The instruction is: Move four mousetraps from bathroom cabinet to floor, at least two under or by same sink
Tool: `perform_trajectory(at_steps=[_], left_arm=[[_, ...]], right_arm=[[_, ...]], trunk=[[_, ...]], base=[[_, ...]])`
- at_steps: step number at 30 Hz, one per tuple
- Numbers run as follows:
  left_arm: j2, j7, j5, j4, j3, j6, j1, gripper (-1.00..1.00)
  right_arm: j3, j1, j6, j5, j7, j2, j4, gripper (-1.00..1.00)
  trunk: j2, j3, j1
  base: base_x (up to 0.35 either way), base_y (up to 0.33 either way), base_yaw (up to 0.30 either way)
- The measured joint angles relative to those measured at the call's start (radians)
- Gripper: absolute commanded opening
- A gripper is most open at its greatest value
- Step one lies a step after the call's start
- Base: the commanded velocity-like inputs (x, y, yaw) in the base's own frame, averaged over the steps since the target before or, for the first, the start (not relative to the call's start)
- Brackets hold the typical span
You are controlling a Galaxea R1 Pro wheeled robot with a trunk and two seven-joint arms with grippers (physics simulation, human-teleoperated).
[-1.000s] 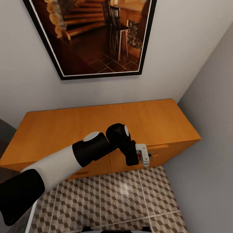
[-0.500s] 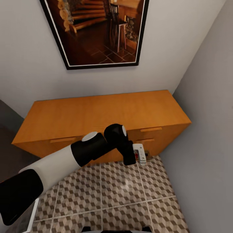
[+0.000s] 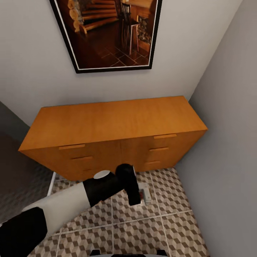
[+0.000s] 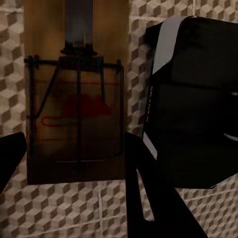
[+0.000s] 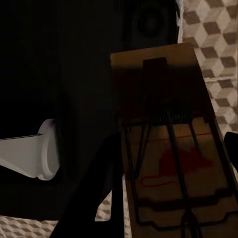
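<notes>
The room was a tight corner: a pale off-white back wall [image 3: 43, 71] met a greyer wall [image 3: 232, 125] on the right. A big black-framed picture [image 3: 107, 34] of a wooden interior with stairs and a chair hung on the far wall, tilted in the view. Below it sat an orange-brown chest [image 3: 110, 119] with a flat top and drawer pulls. The floor [image 3: 178, 228] had square cube-pattern tiles with pale grout. Far left looked dark and shadowy.

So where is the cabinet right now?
In the head view the cabinet stands against the back wall under the framed picture, in the right corner, beyond the left gripper.
</notes>
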Motion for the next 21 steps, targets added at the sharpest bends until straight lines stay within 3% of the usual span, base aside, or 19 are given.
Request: perform_trajectory(at_steps=[3, 8, 12, 13, 15, 17, 19, 20, 21], left_arm=[[-0.002, 0.123, 0.006, 0.058, -0.015, -0.045, 0.083, -1.0], [-0.014, 0.309, 0.019, 0.188, -0.019, -0.197, 0.242, -1.0], [-0.014, 0.43, 0.088, 0.3, -0.008, -0.303, 0.33, -1.0], [-0.013, 0.471, 0.132, 0.34, 0.001, -0.355, 0.348, -1.0], [-0.012, 0.569, 0.258, 0.44, 0.028, -0.503, 0.376, -1.0], [-0.012, 0.677, 0.429, 0.561, 0.048, -0.676, 0.39, -1.0], [-0.011, 0.778, 0.627, 0.7, 0.053, -0.844, 0.397, -1.0], [-0.012, 0.798, 0.677, 0.736, 0.053, -0.884, 0.399, -1.0], [-0.011, 0.828, 0.762, 0.799, 0.056, -0.955, 0.405, -1.0]], right_arm=[[0.0, 0.0, -0.028, 0.0, -0.001, 0.0, 0.0, -1.0], [-0.001, 0.0, -0.07, -0.002, -0.002, 0.001, -0.002, -1.0], [-0.002, 0.0, -0.126, -0.003, -0.002, 0.001, -0.008, -1.0], [-0.003, 0.0, -0.142, -0.003, -0.003, 0.001, -0.009, -1.0], [-0.004, 0.0, -0.167, -0.004, -0.003, -0.001, -0.012, -1.0], [-0.005, 0.0, -0.186, -0.004, -0.003, -0.005, -0.014, -1.0], [-0.006, 0.0, -0.21, -0.005, -0.003, -0.011, -0.016, -1.0], [-0.006, 0.0, -0.22, -0.005, -0.003, -0.013, -0.016, -1.0], [-0.006, 0.0, -0.243, -0.005, -0.003, -0.016, -0.017, -1.0]], trunk=[[0.0, 0.0, 0.0], [0.0, 0.0, 0.0], [0.0, 0.0, 0.0], [0.0, 0.0, 0.0], [0.0, 0.0, 0.0], [0.0, 0.0, 0.0], [0.0, 0.0, 0.0], [0.0, 0.0, 0.0], [0.0, 0.0, 0.0]], base=[[-0.001, 0.0, 0.0], [0.0, 0.0, 0.0], [0.0, 0.0, 0.0], [0.0, 0.0, 0.0], [0.0, 0.0, 0.0], [0.0, 0.0, 0.0], [0.0, 0.0, 0.0], [0.0, 0.0, 0.0], [0.0, 0.0, 0.0]])
